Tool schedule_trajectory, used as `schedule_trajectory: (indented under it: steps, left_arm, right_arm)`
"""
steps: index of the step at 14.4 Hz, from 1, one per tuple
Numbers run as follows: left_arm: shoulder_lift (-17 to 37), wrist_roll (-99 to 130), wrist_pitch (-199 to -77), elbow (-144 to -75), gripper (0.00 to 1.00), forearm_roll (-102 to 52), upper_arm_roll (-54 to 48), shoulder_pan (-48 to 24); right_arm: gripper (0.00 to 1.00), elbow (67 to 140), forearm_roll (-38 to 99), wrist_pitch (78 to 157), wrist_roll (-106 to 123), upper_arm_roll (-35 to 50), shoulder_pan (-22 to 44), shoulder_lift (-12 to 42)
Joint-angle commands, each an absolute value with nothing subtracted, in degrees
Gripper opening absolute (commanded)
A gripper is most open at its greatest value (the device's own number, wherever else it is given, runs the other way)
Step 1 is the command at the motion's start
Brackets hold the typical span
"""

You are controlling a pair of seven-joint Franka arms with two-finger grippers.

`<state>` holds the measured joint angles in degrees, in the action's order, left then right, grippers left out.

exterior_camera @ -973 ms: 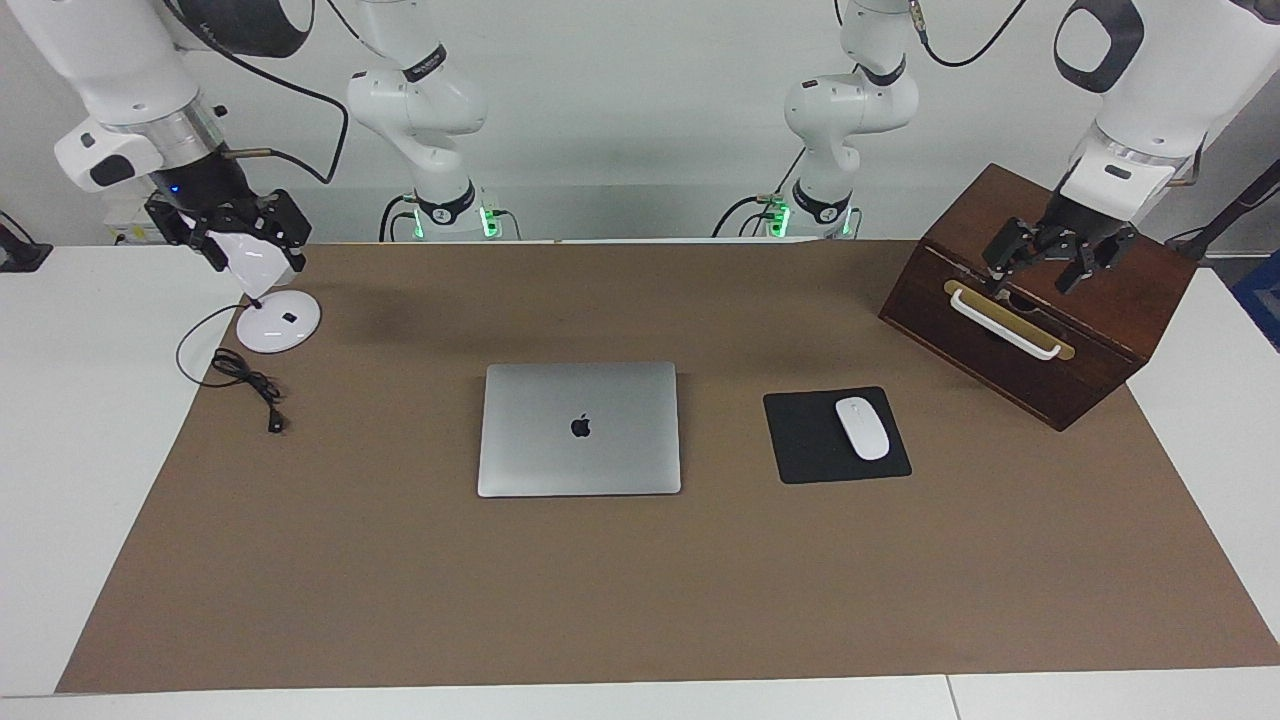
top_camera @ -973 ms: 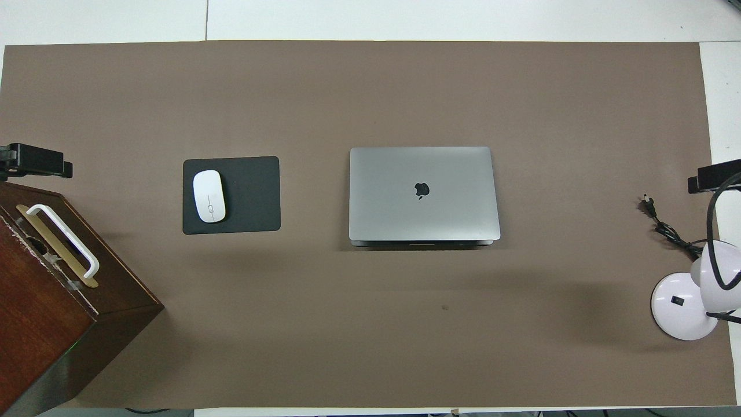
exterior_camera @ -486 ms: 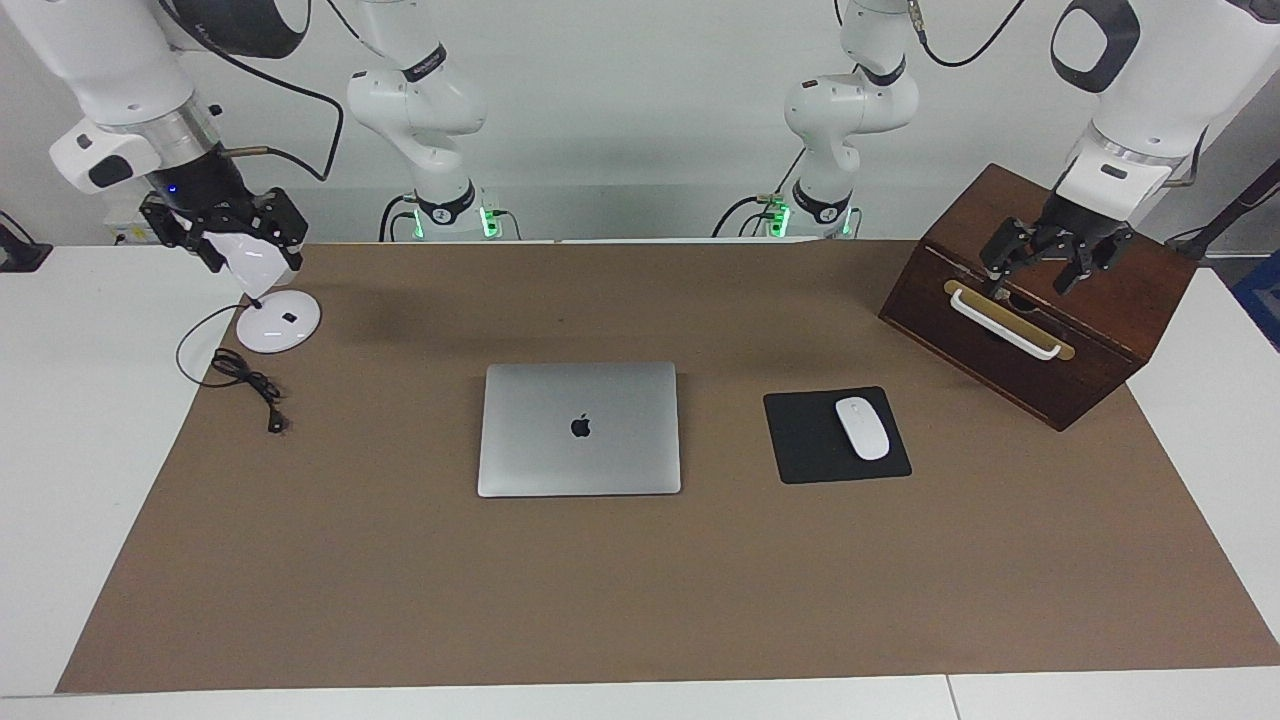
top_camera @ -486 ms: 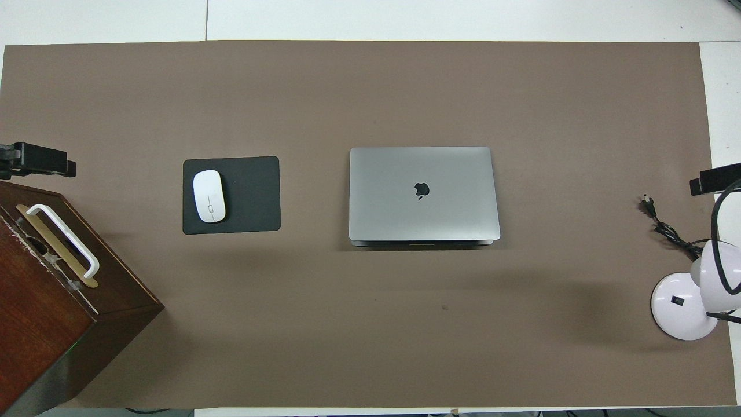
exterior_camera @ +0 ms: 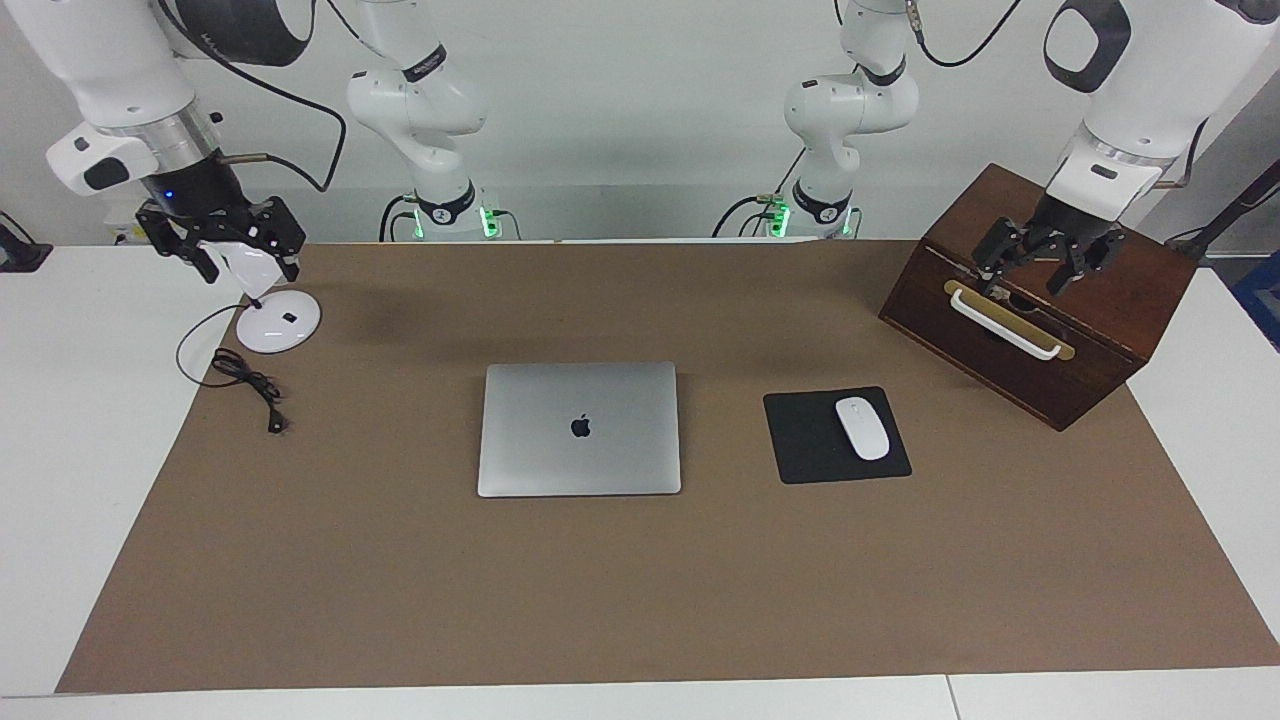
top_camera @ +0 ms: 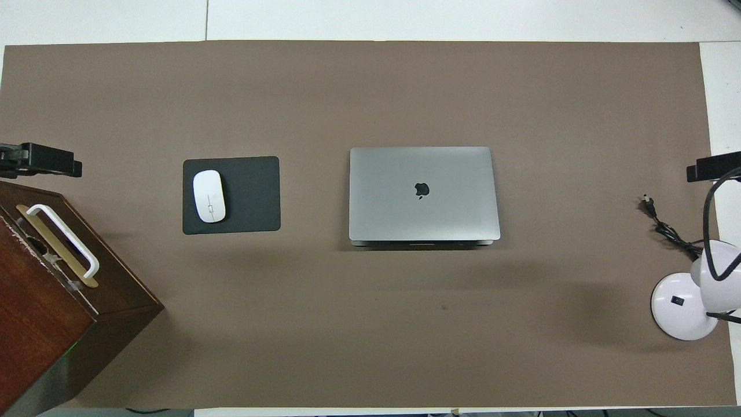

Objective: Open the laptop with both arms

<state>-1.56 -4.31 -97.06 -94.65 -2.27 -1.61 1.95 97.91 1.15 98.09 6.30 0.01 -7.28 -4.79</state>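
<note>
You have the thin silver-grey rectangular laptop (exterior_camera: pixel 579 428) lying shut and flat at the middle of the brown-covered tabletop (exterior_camera: pixel 640 590), its dark logo up, so the opening has not yet begun and you are at the approach step. In the overhead view its hinge edge sits at twelve o'clock, away from the robots, and the lid's free edge at six o'clock. The left tool (exterior_camera: pixel 1037 257) hangs with fingers spread over the dark wooden box with the white handle (exterior_camera: pixel 1040 300), empty. The right tool (exterior_camera: pixel 222 243) hangs over the small white desk lamp (exterior_camera: pixel 268 300) at the right arm's end, also parted and holding nothing. Both are well apart from the laptop. In the overhead view, the black mouse pad (top_camera: pixel 231 194) carrying a white mouse (top_camera: pixel 209 196) lies at nine o'clock of the laptop, clear of it. Next, I judge, you must bring both tools in over the laptop: one to press the base down, the other to catch the lid's free edge and lift.
</note>
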Motion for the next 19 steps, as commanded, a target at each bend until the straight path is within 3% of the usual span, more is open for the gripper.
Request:
schedule_trajectory:
  steps: [1,6,8,11,13,19]
  left_arm:
    - [-1.05,-4.39,-96.50,-93.52,1.00,-1.14,-1.58,1.76]
    - [-1.14,-2.74,-97.03,-93.60,0.97,-1.23,-1.58,2.28]
    - [-1.23,-1.32,-97.56,-94.04,0.73,-1.23,-1.58,2.46]
    - [-1.23,-1.32,-98.34,-94.13,0.24,-1.23,-1.58,2.46]
    - [-1.23,-1.32,-99.14,-94.13,0.00,-1.23,-1.58,2.55]
    - [-1.58,-1.41,-101.78,-95.80,0.00,-1.23,-1.49,2.55]
  right_arm:
    - [1.00,99.67,2.90,100.11,3.09,0.70,-7.47,-5.45]
    - [1.00,102.39,9.13,101.15,-1.93,0.79,-7.56,-6.06]
    - [1.00,102.92,9.93,101.86,-1.93,0.79,-7.73,-6.06]
    - [1.00,105.28,13.97,104.40,-3.86,0.70,-7.56,-6.15]
    - [1.00,106.17,14.06,105.55,-4.22,0.79,-7.47,-6.59]
    - [1.00,111.34,19.60,110.37,-7.73,1.05,-7.30,-7.56]
